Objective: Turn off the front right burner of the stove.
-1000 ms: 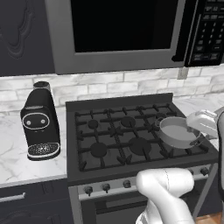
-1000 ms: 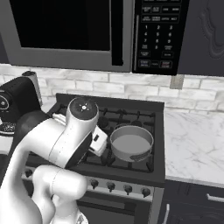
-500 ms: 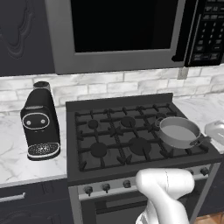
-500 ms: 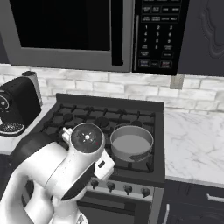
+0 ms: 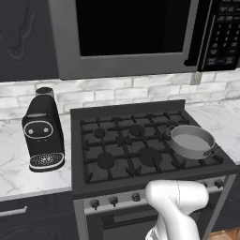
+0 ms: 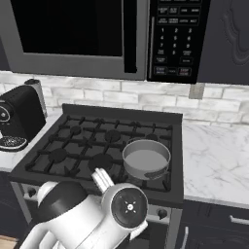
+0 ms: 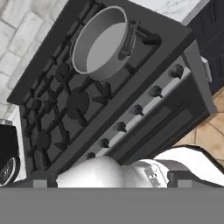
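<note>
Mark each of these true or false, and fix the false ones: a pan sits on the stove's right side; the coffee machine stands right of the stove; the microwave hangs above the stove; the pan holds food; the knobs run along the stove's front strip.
1. A pan sits on the right side of the stove. True.
2. The coffee machine stands right of the stove. False: it stands on the marble counter to the stove's left.
3. The microwave hangs above the stove. True.
4. The pan holds food. False: its grey inside looks empty in the hand view.
5. The knobs run along the stove's front strip. True: a row of small dark knobs lines it.
</note>
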Robot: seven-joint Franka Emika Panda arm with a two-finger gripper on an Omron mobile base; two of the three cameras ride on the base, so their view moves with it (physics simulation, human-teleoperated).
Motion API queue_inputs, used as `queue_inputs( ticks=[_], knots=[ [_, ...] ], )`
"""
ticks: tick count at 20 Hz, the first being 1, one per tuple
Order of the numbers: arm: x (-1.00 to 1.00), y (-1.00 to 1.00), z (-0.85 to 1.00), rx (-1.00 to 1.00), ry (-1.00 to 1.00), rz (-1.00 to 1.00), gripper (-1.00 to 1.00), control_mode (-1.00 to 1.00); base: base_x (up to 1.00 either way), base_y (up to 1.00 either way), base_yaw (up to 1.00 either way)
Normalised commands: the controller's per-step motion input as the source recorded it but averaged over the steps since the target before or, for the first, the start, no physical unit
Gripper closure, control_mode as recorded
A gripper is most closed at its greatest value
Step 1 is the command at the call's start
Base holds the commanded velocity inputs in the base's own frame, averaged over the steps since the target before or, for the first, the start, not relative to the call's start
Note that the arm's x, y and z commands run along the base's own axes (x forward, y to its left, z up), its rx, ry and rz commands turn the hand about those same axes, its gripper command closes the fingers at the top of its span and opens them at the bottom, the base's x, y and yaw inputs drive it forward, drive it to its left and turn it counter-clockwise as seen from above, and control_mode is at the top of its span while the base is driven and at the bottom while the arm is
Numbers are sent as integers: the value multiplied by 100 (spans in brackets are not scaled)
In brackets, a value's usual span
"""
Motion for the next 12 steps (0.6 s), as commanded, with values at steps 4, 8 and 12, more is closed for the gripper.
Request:
queue_inputs(
  ticks=[4,8,12],
  knots=[
    [-3,-11,-41,16,0,0,-100,-100,0,0,0],
    [3,-2,-49,16,0,0,-100,-100,0,0,0],
    [4,-3,-55,14,-5,0,-100,-100,0,0,0]
  ],
)
